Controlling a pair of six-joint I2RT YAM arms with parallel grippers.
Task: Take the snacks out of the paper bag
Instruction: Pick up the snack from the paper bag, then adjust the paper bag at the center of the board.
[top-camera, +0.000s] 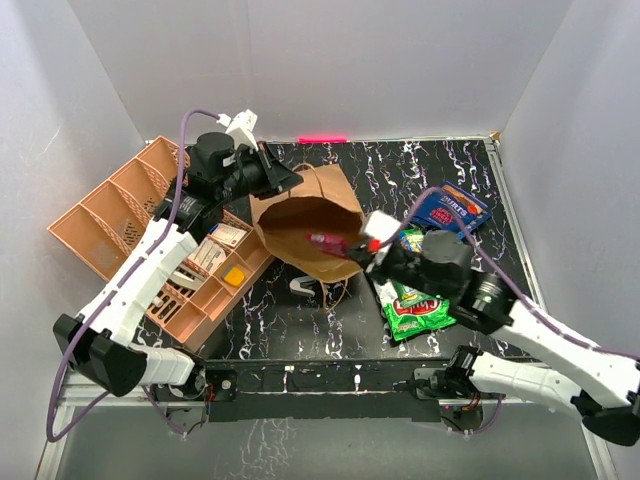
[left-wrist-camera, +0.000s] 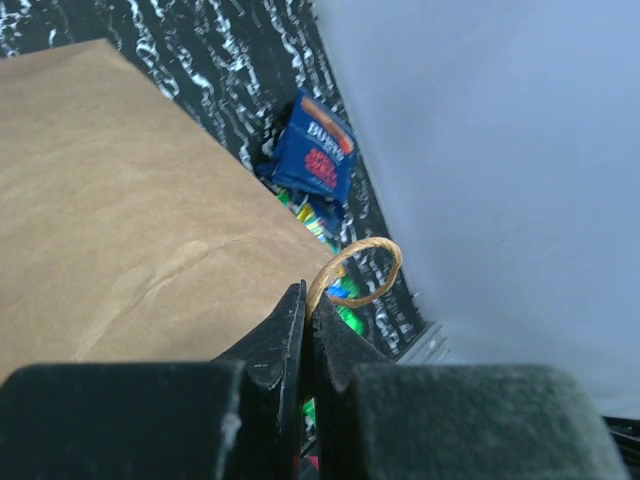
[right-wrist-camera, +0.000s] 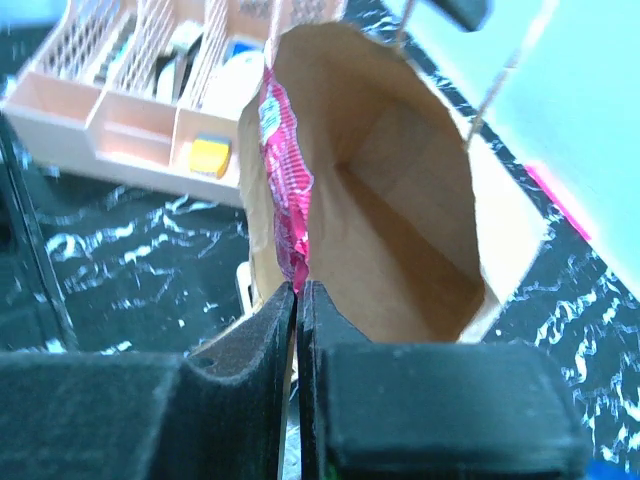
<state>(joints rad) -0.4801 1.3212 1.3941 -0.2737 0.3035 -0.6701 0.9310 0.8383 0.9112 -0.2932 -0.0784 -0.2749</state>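
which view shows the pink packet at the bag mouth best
Right wrist: the pink packet runs large up the centre, its lower end pinched by the right end effector at the paper bag mouth. Top external shows only a small pink sliver there. Left wrist shows none of it, just the bag's outside.

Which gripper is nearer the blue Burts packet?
Right. The right gripper holds a pink packet at the mouth of the paper bag, near the Burts packet; the left gripper is beyond the bag.

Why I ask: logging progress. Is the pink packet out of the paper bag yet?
Not fully: the pink packet lies across the paper bag's open mouth, pinched by the right claw, overlapping the rim.
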